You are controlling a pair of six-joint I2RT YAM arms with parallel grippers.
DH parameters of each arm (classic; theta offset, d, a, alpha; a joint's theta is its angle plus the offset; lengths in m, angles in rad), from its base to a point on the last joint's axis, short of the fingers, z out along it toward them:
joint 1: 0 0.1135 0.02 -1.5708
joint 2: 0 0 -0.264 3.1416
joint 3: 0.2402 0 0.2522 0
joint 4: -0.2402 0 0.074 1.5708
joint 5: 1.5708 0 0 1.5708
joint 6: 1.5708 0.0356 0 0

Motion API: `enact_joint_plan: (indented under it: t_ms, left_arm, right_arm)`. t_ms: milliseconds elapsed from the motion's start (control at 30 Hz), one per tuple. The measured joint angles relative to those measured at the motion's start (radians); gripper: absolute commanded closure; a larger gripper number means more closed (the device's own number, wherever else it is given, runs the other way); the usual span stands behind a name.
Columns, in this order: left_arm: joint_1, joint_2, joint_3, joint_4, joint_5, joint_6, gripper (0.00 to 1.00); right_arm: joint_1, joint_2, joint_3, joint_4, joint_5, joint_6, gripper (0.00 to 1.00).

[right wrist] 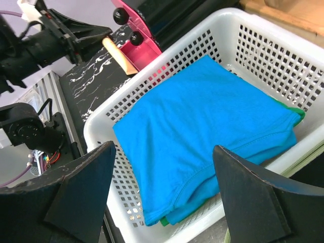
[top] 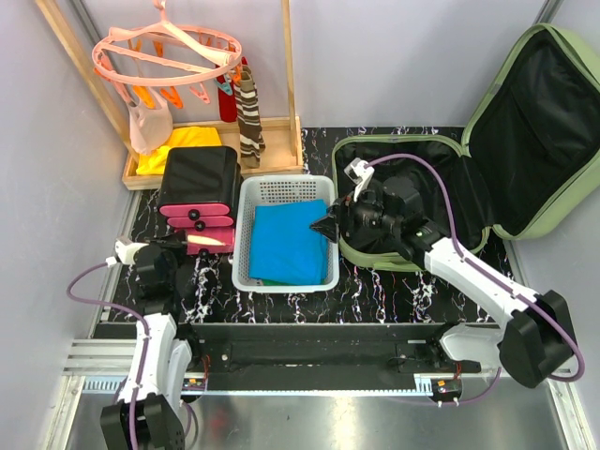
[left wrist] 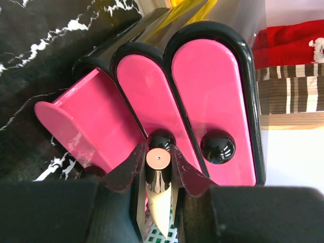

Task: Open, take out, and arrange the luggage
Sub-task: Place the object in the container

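The left tool [left wrist: 158,159] was clenched on a cream rod [left wrist: 158,187] before the pink drawers [left wrist: 202,96]. The right tool [right wrist: 163,149] was held released over the cloth-filled basket [right wrist: 253,40]. The luggage [top: 539,122] was laid open beside it on the desk [top: 375,291].

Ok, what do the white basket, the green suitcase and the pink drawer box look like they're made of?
Basket: hard white plastic, likely moulded, given its grid of holes. Suitcase: matte light-green shell, seemingly rigid plastic; its black lining looks like fabric. Drawer box: glossy pink and black plastic, judging by sharp reflections on its fronts.
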Motion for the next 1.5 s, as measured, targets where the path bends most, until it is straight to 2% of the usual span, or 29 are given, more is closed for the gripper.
enact_joint_plan:
  t_ms: [200, 567, 900, 1067, 1100, 1233, 1500]
  left_arm:
    - [0.001, 0.047, -0.023, 0.097, -0.011, -0.045, 1.00]
    - [0.001, 0.182, -0.103, 0.273, -0.039, -0.118, 1.00]
    - [0.002, 0.315, -0.106, 0.411, -0.042, -0.136, 0.99]
    - [0.002, 0.364, -0.106, 0.446, -0.042, -0.142, 0.80]
    - [0.002, 0.367, -0.106, 0.450, -0.042, -0.142, 0.70]
    - [0.002, 0.369, -0.105, 0.456, -0.041, -0.129, 0.54]
    - [0.002, 0.367, -0.085, 0.440, -0.042, -0.098, 0.42]
  right_arm:
    - [0.000, -0.060, -0.027, 0.000, 0.006, -0.004, 0.13]
    - [0.000, -0.061, -0.039, 0.002, -0.003, -0.008, 0.13]
    - [0.000, -0.078, -0.066, 0.013, -0.003, -0.008, 0.12]
    - [0.000, -0.098, -0.069, 0.012, -0.002, -0.008, 0.12]
    - [0.000, -0.101, -0.069, 0.013, -0.002, -0.008, 0.12]
    - [0.000, -0.103, -0.069, 0.013, -0.002, -0.010, 0.12]
    - [0.000, -0.103, -0.072, 0.012, -0.002, -0.011, 0.12]
